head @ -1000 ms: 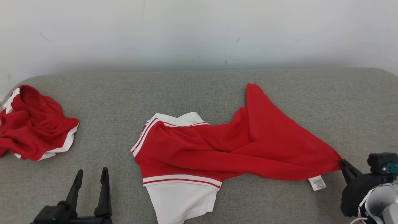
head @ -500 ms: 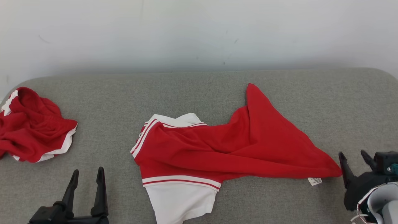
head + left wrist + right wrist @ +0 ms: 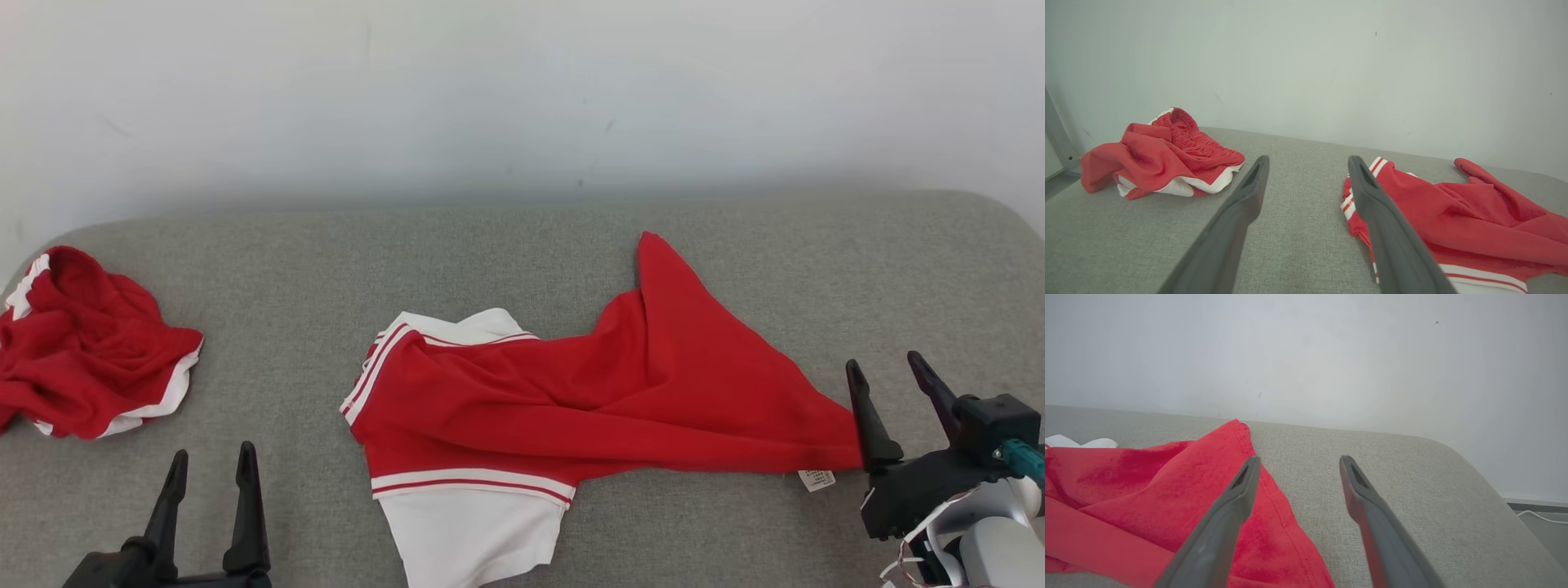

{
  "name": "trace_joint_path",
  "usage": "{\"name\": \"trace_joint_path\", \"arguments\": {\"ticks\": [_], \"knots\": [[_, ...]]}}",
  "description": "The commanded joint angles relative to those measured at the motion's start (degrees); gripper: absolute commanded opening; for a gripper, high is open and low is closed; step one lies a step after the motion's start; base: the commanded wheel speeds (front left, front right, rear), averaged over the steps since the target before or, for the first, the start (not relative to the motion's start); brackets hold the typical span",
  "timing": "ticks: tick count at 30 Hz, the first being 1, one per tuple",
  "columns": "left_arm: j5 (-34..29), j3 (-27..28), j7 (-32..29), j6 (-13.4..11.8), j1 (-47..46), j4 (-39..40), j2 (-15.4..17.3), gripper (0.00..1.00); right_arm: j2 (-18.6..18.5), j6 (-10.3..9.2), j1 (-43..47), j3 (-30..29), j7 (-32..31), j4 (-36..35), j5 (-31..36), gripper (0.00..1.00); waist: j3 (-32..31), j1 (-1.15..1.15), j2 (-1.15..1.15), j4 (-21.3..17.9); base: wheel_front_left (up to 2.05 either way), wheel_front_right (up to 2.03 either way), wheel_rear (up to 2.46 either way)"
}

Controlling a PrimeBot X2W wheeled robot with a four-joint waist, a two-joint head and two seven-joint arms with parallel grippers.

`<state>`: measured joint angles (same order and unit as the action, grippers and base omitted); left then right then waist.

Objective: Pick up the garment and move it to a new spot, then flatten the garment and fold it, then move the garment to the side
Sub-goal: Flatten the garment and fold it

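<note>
The garment (image 3: 604, 400) is a red shirt with white, red-striped sleeves, lying rumpled across the middle of the grey cushion (image 3: 506, 245). Its hem corner with a white label (image 3: 816, 479) reaches toward my right gripper (image 3: 886, 367), which stands open just right of that corner with nothing between its fingers. In the right wrist view the garment (image 3: 1167, 498) lies left of and under the open right gripper (image 3: 1298, 461). My left gripper (image 3: 211, 455) is open at the lower left, apart from the cloth. In the left wrist view the left gripper (image 3: 1308, 161) points between the garment (image 3: 1453, 220) and another red piece.
A second crumpled red and white piece of clothing (image 3: 82, 351) lies at the cushion's far left edge, also seen as a red heap (image 3: 1163, 155) in the left wrist view. A pale wall (image 3: 522, 90) rises behind the cushion. The cushion's right end rounds off (image 3: 1474, 473).
My right gripper has opened and let go of the garment's hem corner, which now rests on the cushion. The gripper has risen a little; the head camera has also tilted slightly.
</note>
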<state>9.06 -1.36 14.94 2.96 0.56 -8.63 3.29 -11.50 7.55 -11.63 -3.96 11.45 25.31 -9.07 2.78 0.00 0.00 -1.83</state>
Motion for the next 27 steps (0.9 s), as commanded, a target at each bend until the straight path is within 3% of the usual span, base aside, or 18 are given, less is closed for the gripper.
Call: {"name": "trace_joint_path", "arguments": {"ticks": [1, 23, 27], "knots": [[-0.2, 0.4, 0.3, -0.2, 0.6, 0.4, 0.2, 1.0, 0.0, -0.12, 0.3, 0.3, 0.5, -0.3, -0.7, 1.0, -0.6, 0.0, 0.0, -0.1, 0.0, 0.0, 0.0], [0.3, 3.3, 0.3, -1.8, 5.5, 3.4, 1.3, 1.0, 3.2, -0.12, 7.2, 0.4, 2.7, -8.5, -2.9, 1.0, -3.9, 0.0, 0.0, -1.1, 0.0, 0.0, 0.0], [-0.7, 2.9, -0.5, -1.8, 6.7, 3.4, 2.4, 1.0, 2.9, -0.12, 8.5, 2.1, -1.0, -7.4, -3.3, 1.0, -4.7, 0.0, 0.0, -1.4, 0.0, 0.0, 0.0]]}}
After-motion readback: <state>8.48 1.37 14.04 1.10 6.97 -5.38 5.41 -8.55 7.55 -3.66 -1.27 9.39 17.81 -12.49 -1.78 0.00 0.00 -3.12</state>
